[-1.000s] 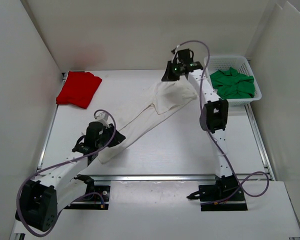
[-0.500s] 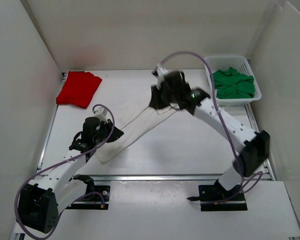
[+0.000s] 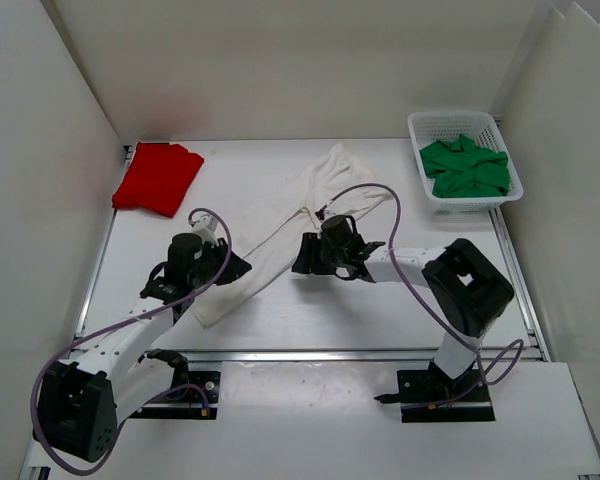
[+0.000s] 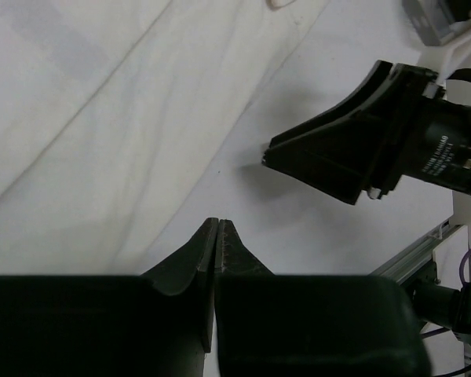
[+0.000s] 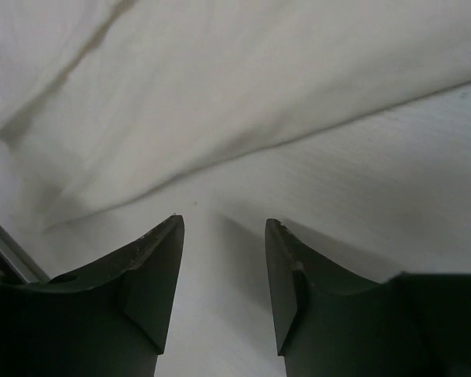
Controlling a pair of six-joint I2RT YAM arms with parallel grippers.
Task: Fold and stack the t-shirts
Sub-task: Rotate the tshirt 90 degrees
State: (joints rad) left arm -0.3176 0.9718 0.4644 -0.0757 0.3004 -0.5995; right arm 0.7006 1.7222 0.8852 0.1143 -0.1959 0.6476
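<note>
White-walled worktop (image 3: 380, 310), with three garments at different stages of folding and stacking.
The white t-shirt (image 3: 280, 225) lies drawn into a long, rumpled diagonal band from back centre to near left. The red t-shirt (image 3: 158, 178) sits folded at the back left, and the green t-shirt (image 3: 465, 168) is heaped in the basket (image 3: 458, 120) at the back right. The left gripper (image 4: 217, 228) has its jaws pressed together at the band's near end, with no cloth seen between them. The right gripper (image 5: 224, 228) stands open, low over bare worktop just beside the band's edge. The cloth is judged light, limp and thin, holding no shape. It is best pinched at a hem or shoulder corner, one corner per gripper, so that it spreads rather than bunches.
</note>
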